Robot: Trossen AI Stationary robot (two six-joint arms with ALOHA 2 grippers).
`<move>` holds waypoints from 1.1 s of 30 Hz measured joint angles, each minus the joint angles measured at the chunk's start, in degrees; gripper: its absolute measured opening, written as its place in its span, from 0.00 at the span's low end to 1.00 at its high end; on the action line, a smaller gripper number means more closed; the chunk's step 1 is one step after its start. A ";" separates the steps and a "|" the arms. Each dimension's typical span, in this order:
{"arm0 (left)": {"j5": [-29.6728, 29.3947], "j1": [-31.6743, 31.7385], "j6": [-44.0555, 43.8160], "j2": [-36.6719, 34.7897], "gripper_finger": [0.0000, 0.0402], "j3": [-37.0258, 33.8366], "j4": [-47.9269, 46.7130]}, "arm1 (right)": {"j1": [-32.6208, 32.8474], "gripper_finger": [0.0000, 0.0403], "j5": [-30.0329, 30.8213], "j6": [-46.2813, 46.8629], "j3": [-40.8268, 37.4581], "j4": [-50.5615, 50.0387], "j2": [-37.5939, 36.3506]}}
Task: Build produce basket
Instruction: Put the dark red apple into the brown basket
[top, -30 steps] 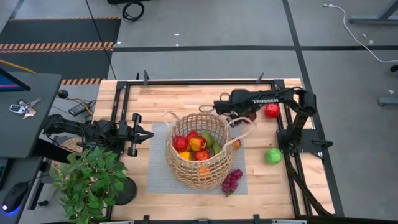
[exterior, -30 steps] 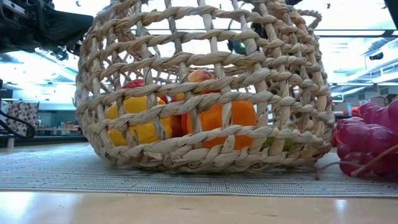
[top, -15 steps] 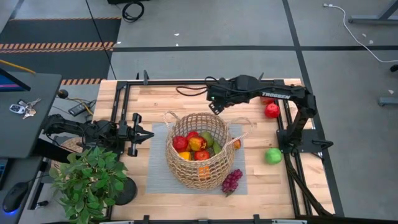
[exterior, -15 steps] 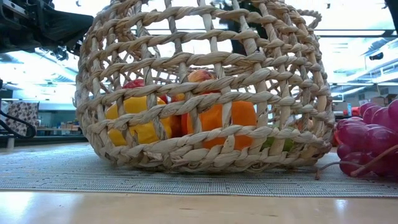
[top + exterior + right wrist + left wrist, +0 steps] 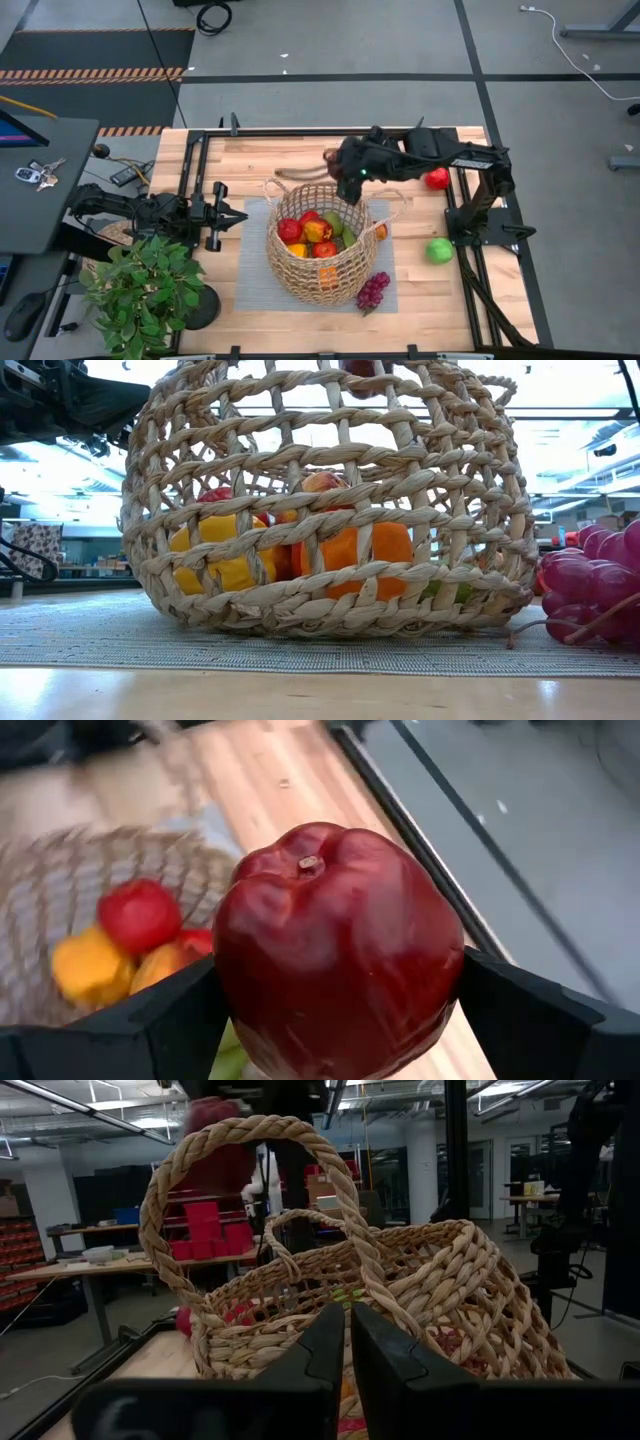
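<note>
The basket sits on a grey mat mid-table, partly filled with produce. Above its far rim the right gripper clamps a dark red apple (probably an apple; its shape is lumpy). The left gripper waits beside the basket, fingers pressed together.

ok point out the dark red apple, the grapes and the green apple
dark red apple (image 5: 335,955), right wrist view, middle of its front
grapes (image 5: 372,291), high view, centre of the bunch
green apple (image 5: 439,251), high view, its top
</note>
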 joint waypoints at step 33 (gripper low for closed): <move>0.02 0.01 0.00 0.00 0.06 -0.02 0.00 | 13.38 0.90 0.73 -73.47 -0.02 4.38 0.07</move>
